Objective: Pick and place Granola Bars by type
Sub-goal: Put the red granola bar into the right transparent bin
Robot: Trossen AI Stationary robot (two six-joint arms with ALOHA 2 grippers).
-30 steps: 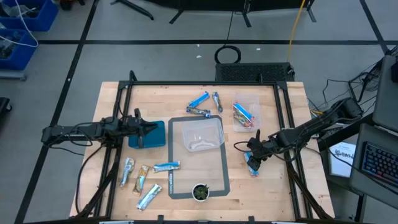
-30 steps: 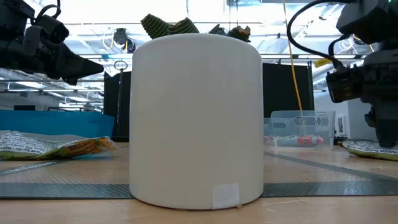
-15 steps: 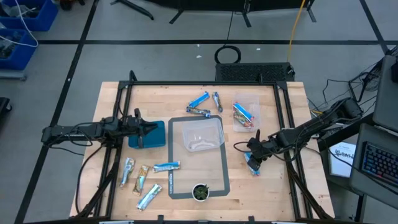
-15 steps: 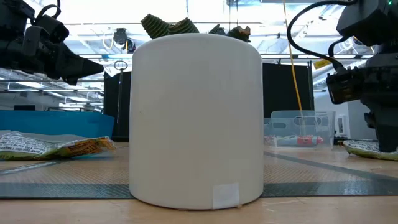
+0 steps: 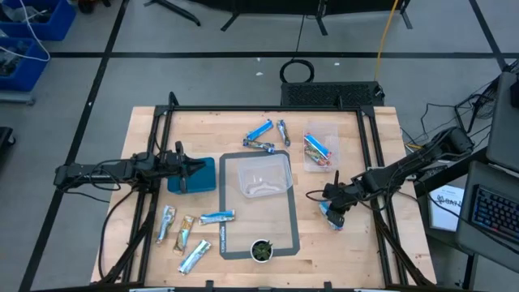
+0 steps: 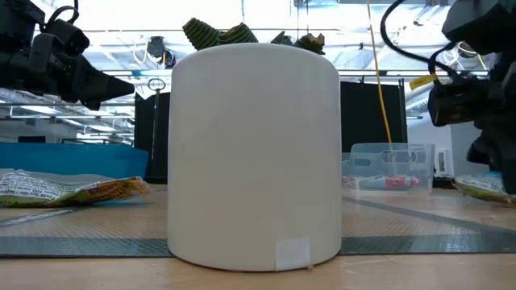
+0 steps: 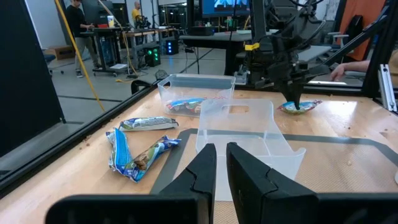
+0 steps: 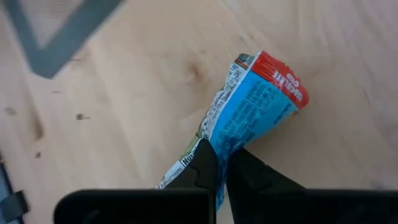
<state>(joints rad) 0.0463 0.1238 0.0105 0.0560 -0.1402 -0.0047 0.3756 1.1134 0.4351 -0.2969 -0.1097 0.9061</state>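
A blue granola bar with a red end [image 8: 258, 99] lies on the wood near the table's right edge [image 5: 328, 216], and my right gripper [image 8: 222, 167] [image 5: 332, 208] is shut on it. Other bars lie at the far middle [image 5: 259, 130], in a small clear bin [image 5: 319, 149] and at the near left [image 5: 186, 235]. My left gripper [image 7: 221, 167] [image 5: 186, 169] hangs level over a blue tray [image 5: 199, 176] at the left. Its fingers are shut to a slit, with nothing between them. My right gripper pinches the bar's wrapper near its middle [image 8: 224, 142] between its two fingers, where the wrapper is squeezed narrow. The fingers slant down from the table's right side and lie across the bar. The red end [image 8: 280, 78] stays on the wood.
A large clear bin [image 5: 261, 174] stands on a grey mat [image 5: 294, 223] at the middle. A white pot [image 6: 254, 153] with a green plant [image 5: 261, 250] stands at the mat's near edge. A black frame [image 5: 373, 162] borders the table.
My right gripper has shut on the blue bar and rolled a little about its own pointing line while staying in place. The bar has stayed on the wood.
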